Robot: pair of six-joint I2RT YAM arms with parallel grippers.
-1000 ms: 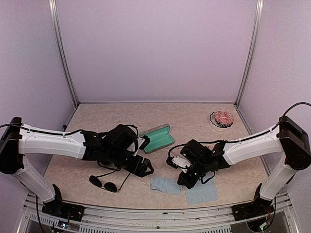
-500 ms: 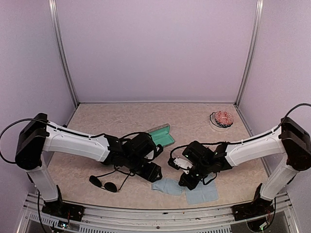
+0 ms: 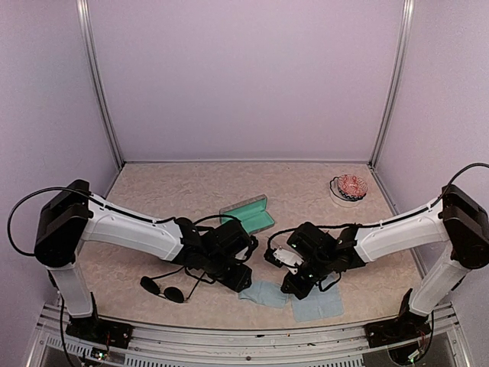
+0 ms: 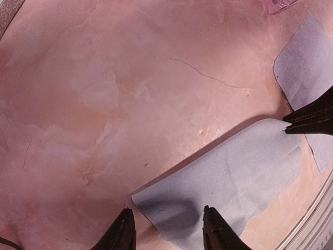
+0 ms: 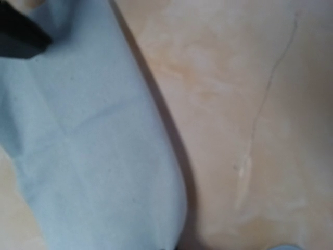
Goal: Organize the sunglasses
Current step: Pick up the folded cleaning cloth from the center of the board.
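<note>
- Left wrist view gave what the overhead one hid. The left gripper hung with its jaws apart, one finger on either side of the near corner of the pale blue cloth, grasping nothing.
- In the same view the right gripper had its black fingers clenched together, with the tips at the far corner of the pale blue cloth. That edge threw a dark band of shadow on the tabletop. Whether the corner was pinched could not be told.
- A second cloth lay just beyond the pale blue cloth, with a strip of table between them. Past it, a pinkish clear piece was cropped by the picture's edge, too little of it showing to name.
- Right wrist view was blurred. The pale blue cloth filled its left half, shadow ran along the cloth's edge, and one of the gripper's own fingers showed at the top left corner.
- Top external view alone showed the dark wire-framed sunglasses. They lay on the table well to the left of the pale blue cloth, free of both grippers.
- The left arm's wrist covered the left edge of the pale blue cloth in that view. The clear pair could not be made out there.
- An open grey case with teal lining lay behind the pale blue cloth, past the left wrist.
- A round dish with a red-and-white filling stood far behind the pale blue cloth and to its right.
</note>
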